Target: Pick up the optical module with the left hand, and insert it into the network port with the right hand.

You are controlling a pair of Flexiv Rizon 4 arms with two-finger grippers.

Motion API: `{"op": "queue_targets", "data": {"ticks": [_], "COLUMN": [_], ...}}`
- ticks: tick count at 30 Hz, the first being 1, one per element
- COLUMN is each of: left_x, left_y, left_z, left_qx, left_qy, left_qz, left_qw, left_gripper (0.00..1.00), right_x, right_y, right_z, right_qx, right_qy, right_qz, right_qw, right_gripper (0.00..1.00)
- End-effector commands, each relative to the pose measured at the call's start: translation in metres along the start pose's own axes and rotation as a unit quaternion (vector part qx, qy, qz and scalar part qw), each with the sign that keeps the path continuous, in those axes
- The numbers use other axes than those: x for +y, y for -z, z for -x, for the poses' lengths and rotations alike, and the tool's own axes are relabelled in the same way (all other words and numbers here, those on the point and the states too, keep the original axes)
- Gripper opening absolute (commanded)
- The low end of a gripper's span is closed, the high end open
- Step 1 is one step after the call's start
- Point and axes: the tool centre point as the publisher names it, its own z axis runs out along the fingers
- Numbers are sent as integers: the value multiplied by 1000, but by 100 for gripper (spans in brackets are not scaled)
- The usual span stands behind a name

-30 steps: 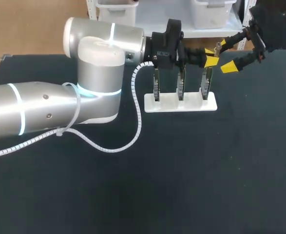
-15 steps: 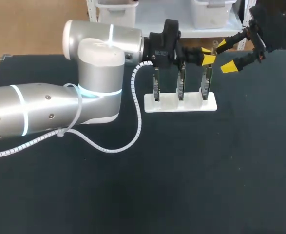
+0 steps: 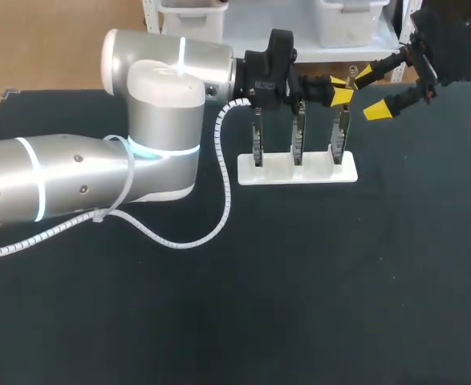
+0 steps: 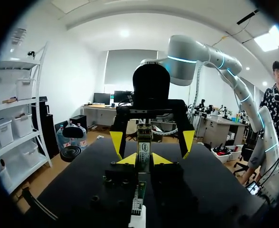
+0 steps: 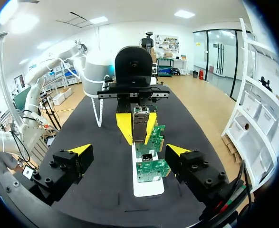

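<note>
My left gripper (image 3: 339, 88) hangs just above the rightmost of three green circuit boards (image 3: 341, 136), shut on the small metal optical module (image 3: 352, 79), whose tip sticks out toward my right gripper (image 3: 371, 93). In the left wrist view the module (image 4: 143, 145) stands between the yellow fingertips (image 4: 127, 159), with the open right gripper (image 4: 152, 142) facing it. In the right wrist view my right gripper (image 5: 129, 151) is wide open with nothing between its fingers. Ahead of it the left gripper (image 5: 137, 126) holds the module (image 5: 140, 116) above the boards (image 5: 151, 169).
The three boards stand upright in a row on a white base (image 3: 297, 170) at the far middle of the black table (image 3: 315, 289). My left arm (image 3: 155, 120) and its white coiled cable (image 3: 219, 216) lie across the table's left half.
The left gripper has drawn slightly back with the module. The right arm has stayed where it was.
</note>
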Motion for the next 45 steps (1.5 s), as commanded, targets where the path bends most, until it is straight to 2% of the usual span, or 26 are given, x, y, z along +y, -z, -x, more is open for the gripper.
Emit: {"op": "queue_targets", "data": {"ticks": [1,27,32,45], "left_x": [3,2,2,2], "left_y": [0,0,-1,-1], "left_z": [3,-2,-2,-2], "left_qx": [13,42,66,64], "left_qy": [0,12,8,13], "left_qz": [1,-3,-7,-4], "left_qw": [1000,999,998,998], "left_gripper": [0,0,0,0], "right_x": [2,2,2,2], "right_y": [0,0,0,0], "right_z": [0,0,0,0], "right_qx": [0,0,0,0], "right_qy": [0,0,0,0], "right_qz": [-2,-2,-2,-2], "right_qw": [1000,1000,1000,1000], "right_gripper": [100,100,100,100]}}
